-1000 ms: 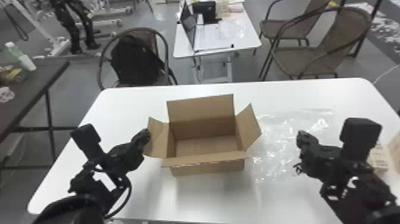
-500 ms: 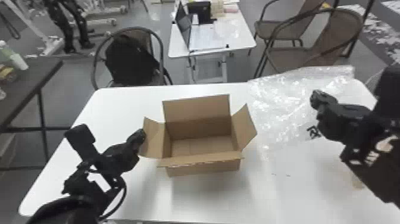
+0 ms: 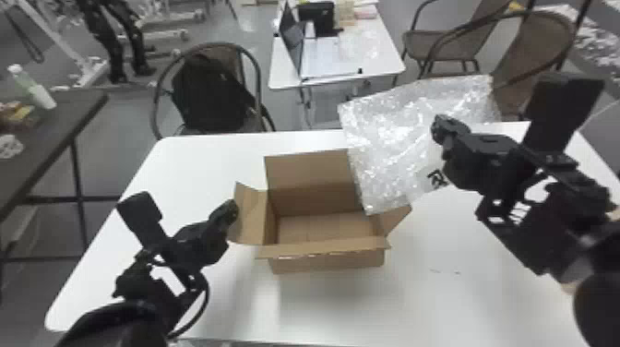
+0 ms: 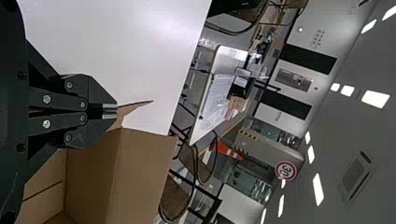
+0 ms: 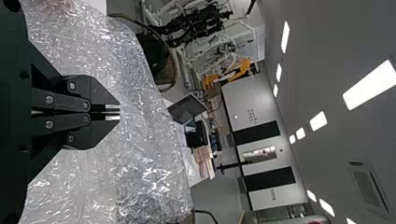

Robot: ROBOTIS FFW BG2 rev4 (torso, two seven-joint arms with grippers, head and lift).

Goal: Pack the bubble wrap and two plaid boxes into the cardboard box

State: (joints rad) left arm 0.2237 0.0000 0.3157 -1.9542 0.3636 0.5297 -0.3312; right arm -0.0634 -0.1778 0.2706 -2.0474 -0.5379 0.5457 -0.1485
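My left gripper (image 3: 229,210) is at the edge of the left flap (image 3: 251,217) of the open cardboard box (image 3: 328,264). In the left wrist view, the gripper (image 4: 115,110) is shut on that flap, beside the box's wall (image 4: 140,175). To the box's right, my right gripper (image 3: 440,129) holds up the clear bubble wrap (image 3: 392,134), whose near corner hangs over the box's right flap. The right wrist view has the gripper (image 5: 116,113) shut on the wrap (image 5: 149,158) spread around it. The part of the box's floor that I see is bare.
The white table (image 3: 323,309) carries the box near its middle. Behind it stand a chair with a black bag (image 3: 207,92), a smaller table with a laptop (image 3: 293,39), and more chairs (image 3: 526,50). A dark side table (image 3: 60,124) is at the left.
My right gripper has raised the bubble wrap off the tabletop and carried it left, so it now overlaps the box's right side. The left gripper stays at the left flap.
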